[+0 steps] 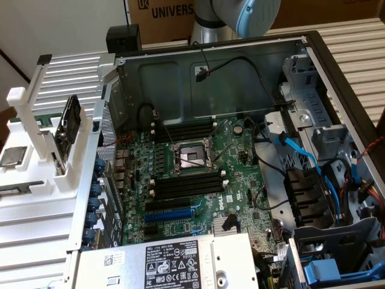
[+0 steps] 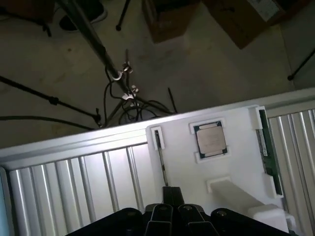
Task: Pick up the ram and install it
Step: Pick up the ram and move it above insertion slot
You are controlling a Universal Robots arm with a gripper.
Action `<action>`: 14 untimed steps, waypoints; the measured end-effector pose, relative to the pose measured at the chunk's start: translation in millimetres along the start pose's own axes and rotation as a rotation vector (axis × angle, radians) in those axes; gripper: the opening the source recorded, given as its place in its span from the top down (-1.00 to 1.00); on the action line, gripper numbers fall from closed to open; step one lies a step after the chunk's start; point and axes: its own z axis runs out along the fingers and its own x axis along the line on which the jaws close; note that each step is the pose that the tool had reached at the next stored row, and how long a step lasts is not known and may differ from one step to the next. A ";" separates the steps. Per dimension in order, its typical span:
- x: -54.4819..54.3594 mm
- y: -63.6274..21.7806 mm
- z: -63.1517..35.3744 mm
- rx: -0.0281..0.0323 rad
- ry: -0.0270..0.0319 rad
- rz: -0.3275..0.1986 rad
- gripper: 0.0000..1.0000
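In the wrist view a long, narrow green stick, the ram [image 2: 268, 152], stands on edge in a groove of the white holder block [image 2: 236, 123]. My gripper [image 2: 172, 195] hangs above this block with its black fingers together and nothing between them. Its tip lines up with a thin dark strip [image 2: 160, 162] set in another groove, well to the side of the ram. In the exterior view the open computer case shows the green motherboard [image 1: 198, 174]. Empty black memory slots [image 1: 186, 183] lie on both sides of the processor socket [image 1: 191, 158].
A loose processor chip [image 2: 211, 139] [image 1: 12, 156] rests in the holder, and a drive [image 1: 69, 123] leans on a white bracket. The arm [image 1: 240, 15] rises behind the case. Blue cables [image 1: 301, 156], a blue expansion slot [image 1: 171, 212] and the power supply [image 1: 174, 262] crowd the case.
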 end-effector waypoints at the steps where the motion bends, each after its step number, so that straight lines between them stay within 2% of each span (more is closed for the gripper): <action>1: 0.0 -0.2 1.1 -0.0005 0.0006 -0.011 0.80; 7: 0.1 -2.2 8.2 -0.0029 0.0037 -0.068 0.80; 8: -0.1 -5.0 13.4 -0.0036 0.0045 -0.084 0.80; 14: -1.5 -15.9 25.1 -0.0038 0.0054 -0.103 0.80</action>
